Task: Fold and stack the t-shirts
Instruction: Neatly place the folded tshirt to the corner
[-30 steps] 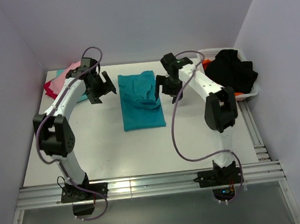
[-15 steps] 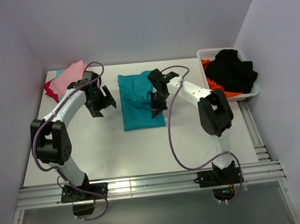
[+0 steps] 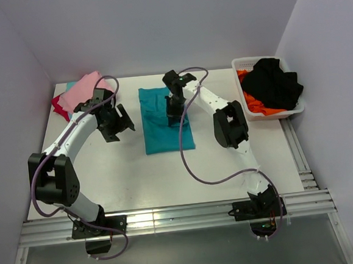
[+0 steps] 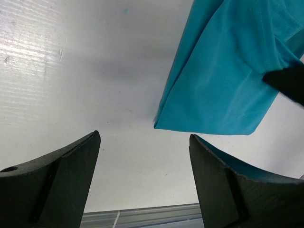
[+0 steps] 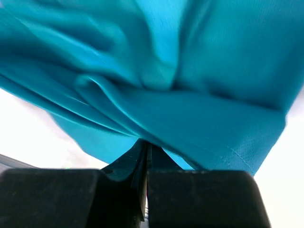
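Observation:
A teal t-shirt [image 3: 161, 133] lies folded into a long strip at the middle of the table. My right gripper [image 3: 174, 112] is over the strip's upper right part, shut on a fold of the teal cloth [image 5: 199, 71], which bunches right at its closed tips [image 5: 147, 145]. My left gripper [image 3: 119, 121] hovers open just left of the shirt, with only bare table between its fingers [image 4: 145, 135]. The shirt's near left corner [image 4: 223, 80] lies beyond them. A pink t-shirt [image 3: 84, 87] lies on a red one [image 3: 58, 104] at the far left corner.
A white mesh basket [image 3: 244, 62] at the far right holds black cloth [image 3: 273, 81] and orange cloth [image 3: 257, 106]. A sliver of lighter teal cloth [image 3: 70, 85] shows beside the pink shirt. Metal rails [image 3: 171, 218] run along the near table edge. Walls close in on three sides.
My right gripper has shut and moved left from the shirt's right edge onto the shirt, taking cloth with it. My left gripper has drifted slightly toward the near side.

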Controlling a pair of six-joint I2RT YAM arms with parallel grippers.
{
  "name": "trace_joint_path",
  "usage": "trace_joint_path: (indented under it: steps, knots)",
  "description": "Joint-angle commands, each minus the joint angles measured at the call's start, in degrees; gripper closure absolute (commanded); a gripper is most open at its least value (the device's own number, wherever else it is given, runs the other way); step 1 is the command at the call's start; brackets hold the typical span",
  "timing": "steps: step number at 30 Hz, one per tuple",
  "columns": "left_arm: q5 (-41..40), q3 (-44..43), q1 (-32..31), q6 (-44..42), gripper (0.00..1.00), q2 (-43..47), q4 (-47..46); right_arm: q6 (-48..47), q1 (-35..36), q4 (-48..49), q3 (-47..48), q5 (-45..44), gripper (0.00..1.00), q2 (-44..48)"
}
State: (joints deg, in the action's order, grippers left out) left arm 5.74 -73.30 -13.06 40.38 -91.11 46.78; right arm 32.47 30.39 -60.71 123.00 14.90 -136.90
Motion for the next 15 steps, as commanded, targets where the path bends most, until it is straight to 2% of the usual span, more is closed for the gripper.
trace_joint_path:
  steps: [1,3,9,10,12,13,14,15]
  knots:
    - [-0.8,0.7,-0.2,0.9,0.19,1.7,-0.5,-0.7,-1.7,-5.8,11.4,-0.8,1.00,-4.2]
    - [-0.8,0.3,-0.2,1.0,0.19,1.2,-0.6,0.0,-2.5,-6.7,14.8,-1.5,1.00,-5.8]
    - [-0.2,-3.0,-0.2,0.8,0.20,-1.8,-0.1,0.2,-6.9,-0.5,12.3,-1.5,1.00,-5.0]
    - [0.1,-3.4,-0.2,0.8,0.20,-2.5,0.0,-0.2,-7.4,0.3,12.9,-0.8,0.93,-4.4]
    - [0.2,-4.7,-0.3,0.8,0.20,-3.0,0.1,-2.1,-8.2,1.4,12.7,-1.0,0.69,-2.7]
    - [0.2,-5.1,-0.3,0.8,0.20,-3.4,0.1,-2.7,-8.2,3.5,10.2,-2.6,0.41,1.2]
    - [0.2,-5.9,-0.6,0.6,0.20,-3.5,0.1,-3.5,-8.2,5.1,7.8,-3.2,0.25,3.9]
    - [0.2,-6.1,-0.7,0.6,0.20,-3.9,0.0,-3.8,-8.3,6.4,2.4,-4.0,0.16,9.5]
